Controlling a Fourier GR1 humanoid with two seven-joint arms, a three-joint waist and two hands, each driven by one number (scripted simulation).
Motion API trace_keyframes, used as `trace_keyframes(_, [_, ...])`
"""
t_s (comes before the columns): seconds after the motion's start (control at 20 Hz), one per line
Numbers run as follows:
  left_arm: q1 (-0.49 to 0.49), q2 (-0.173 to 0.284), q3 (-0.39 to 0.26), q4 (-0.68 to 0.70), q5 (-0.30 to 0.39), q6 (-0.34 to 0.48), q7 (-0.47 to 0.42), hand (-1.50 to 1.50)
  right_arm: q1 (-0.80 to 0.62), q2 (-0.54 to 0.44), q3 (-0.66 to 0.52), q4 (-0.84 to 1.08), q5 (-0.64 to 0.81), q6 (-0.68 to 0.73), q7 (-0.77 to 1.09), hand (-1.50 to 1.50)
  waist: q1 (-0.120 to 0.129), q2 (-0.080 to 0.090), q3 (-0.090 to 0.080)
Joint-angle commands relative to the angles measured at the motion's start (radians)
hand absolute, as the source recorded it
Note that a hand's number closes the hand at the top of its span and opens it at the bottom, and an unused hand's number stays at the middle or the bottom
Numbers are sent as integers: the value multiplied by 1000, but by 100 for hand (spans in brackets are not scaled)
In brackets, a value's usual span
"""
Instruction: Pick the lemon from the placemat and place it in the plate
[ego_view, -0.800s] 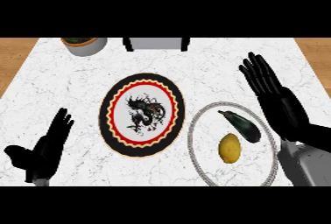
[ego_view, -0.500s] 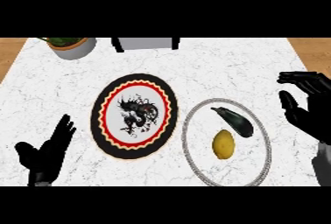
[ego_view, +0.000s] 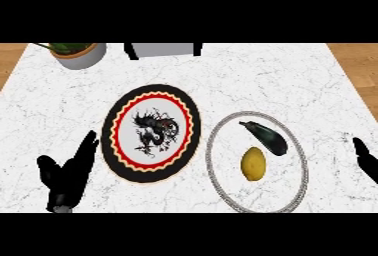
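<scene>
The left hand (ego_view: 68, 176) hovers at about 8 o'clock of the view, above the marble counter (ego_view: 295, 80), its fingers straight and pointing up, holding nothing. Well above it, at 11 o'clock, stands a grey pot (ego_view: 80, 56) with a green plant. Just right of that pot, at the top edge, a grey boxy object (ego_view: 164, 50) shows only in part.

Right of the left hand and near its fingertips lies the plate (ego_view: 151, 131), round, black-rimmed with a red ring and a dark dragon figure in its white middle. At 3 o'clock of the plate, just beside it, lies the round placemat (ego_view: 218, 170) with a grey patterned border. On it the lemon (ego_view: 253, 163) sits near the middle, and a dark eggplant (ego_view: 264, 136) lies at 1 o'clock of the lemon, just beside it.

At the view's right edge, about 4 o'clock, only a sliver of the right hand (ego_view: 365, 158) shows; whether it is apart or closed I cannot tell.
</scene>
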Motion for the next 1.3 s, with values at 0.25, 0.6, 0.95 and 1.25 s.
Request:
trace_keyframes(0.25, [-27, -51, -69, -52, -51, 34, 80, 0, 434, 30, 163, -363, 270, -41, 199, -150, 63, 9, -4])
trace_keyframes(0.6, [-100, -53, -61, 10, -50, 8, 110, 0, 486, -151, 235, -497, 445, 187, 599, -150, 83, 20, -7])
trace_keyframes(0.95, [-116, -64, -54, 0, -54, -2, 133, 0, 234, -107, 385, -509, 697, 365, 1038, -150, 107, 18, -4])
trace_keyframes(1.25, [-68, -70, -50, -46, -79, -6, 144, 0, 5, 11, 484, -383, 823, 493, 1190, -150, 93, 13, -2])
